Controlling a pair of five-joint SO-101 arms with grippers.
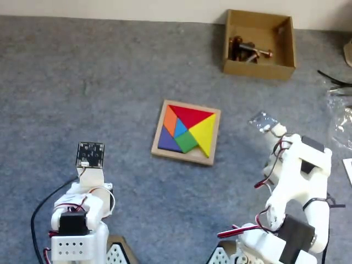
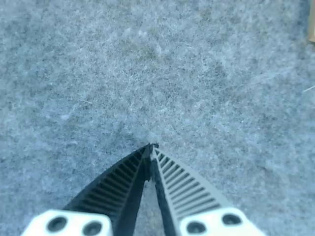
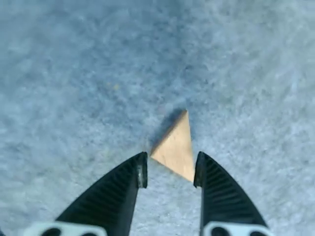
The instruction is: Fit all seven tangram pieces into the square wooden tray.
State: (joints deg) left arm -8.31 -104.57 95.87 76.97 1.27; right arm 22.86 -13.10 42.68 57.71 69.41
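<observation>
The square wooden tray point(image 1: 160, 149) lies mid-table on the grey carpet, with red, yellow, orange, green, blue and purple pieces fitted flat inside it. Right of the tray, my right gripper point(image 1: 264, 122) point(image 3: 171, 157) is open over a pale wooden triangle piece point(image 3: 176, 147). The triangle spans the gap between the fingers and lies on the carpet. At the front left, my left gripper point(image 1: 91, 155) point(image 2: 151, 146) is shut on nothing, with its tips over bare carpet.
A cardboard box point(image 1: 258, 69) with copper-coloured parts stands at the back right. Clear plastic bags and cables point(image 1: 340, 110) lie along the right edge. Open carpet surrounds the tray on all sides.
</observation>
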